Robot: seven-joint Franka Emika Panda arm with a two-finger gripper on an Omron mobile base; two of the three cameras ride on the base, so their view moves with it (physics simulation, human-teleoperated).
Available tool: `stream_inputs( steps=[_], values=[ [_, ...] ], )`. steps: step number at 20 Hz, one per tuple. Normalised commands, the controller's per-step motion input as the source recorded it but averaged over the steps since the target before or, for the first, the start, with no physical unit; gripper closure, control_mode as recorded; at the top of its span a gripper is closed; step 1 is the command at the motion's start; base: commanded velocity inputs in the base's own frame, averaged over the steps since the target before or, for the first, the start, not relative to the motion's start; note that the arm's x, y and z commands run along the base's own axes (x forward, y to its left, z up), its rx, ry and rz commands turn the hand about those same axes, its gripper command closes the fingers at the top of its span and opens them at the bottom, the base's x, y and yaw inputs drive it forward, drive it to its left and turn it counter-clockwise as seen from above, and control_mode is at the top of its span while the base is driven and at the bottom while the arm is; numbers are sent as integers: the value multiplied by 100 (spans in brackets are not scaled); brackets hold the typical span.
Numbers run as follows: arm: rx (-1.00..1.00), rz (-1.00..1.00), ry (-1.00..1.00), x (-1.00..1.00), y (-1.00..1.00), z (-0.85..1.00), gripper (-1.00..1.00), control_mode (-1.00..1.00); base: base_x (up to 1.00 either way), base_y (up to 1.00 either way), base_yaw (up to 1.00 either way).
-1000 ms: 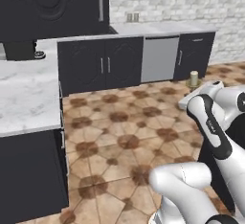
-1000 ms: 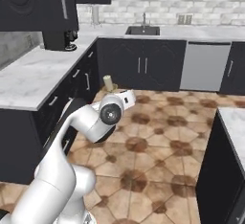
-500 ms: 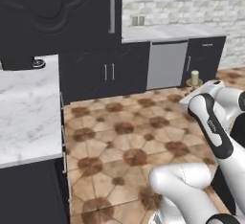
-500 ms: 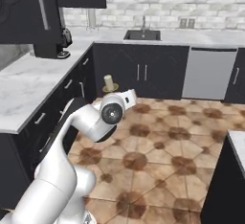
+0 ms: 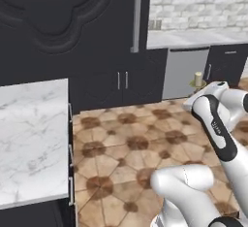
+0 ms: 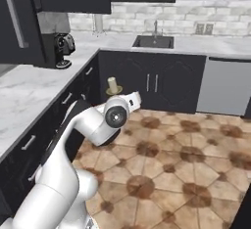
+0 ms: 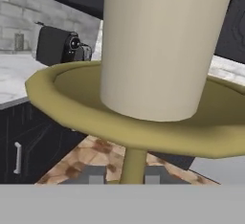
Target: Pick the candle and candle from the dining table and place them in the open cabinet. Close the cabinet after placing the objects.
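1. The fingers (image 7: 124, 177) are pinched nearly together on the slim brass stem of the cream candle (image 7: 162, 46).
2. The candle (image 5: 198, 79) rides upright above the white arm, up over the tiled floor (image 5: 131, 143).
3. A marble bench (image 5: 29, 134) sits off to the left, well apart.
4. A coffee machine (image 6: 61, 49) stands on the left bench.

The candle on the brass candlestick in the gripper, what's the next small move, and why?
Probably keep carrying it upright toward the wall cabinet. The gripper is shut on the slim stem of the candle, which stands level above the floor in the right base view, beside a marble counter, not at any shelf yet.
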Motion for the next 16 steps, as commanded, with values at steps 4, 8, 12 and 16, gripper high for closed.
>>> stream_inputs(
  steps=[4, 8, 12, 16],
  values=[
    [0, 0, 0, 0, 0, 0, 100, 100, 64, 0, 27],
    [0, 0, 0, 0, 0, 0, 100, 100, 59, 0, 35],
    [0, 0, 0, 0, 0, 0, 100, 100, 56, -1, 38],
    [0, 0, 0, 0, 0, 0, 100, 100, 55, -8, 41]
  ],
)
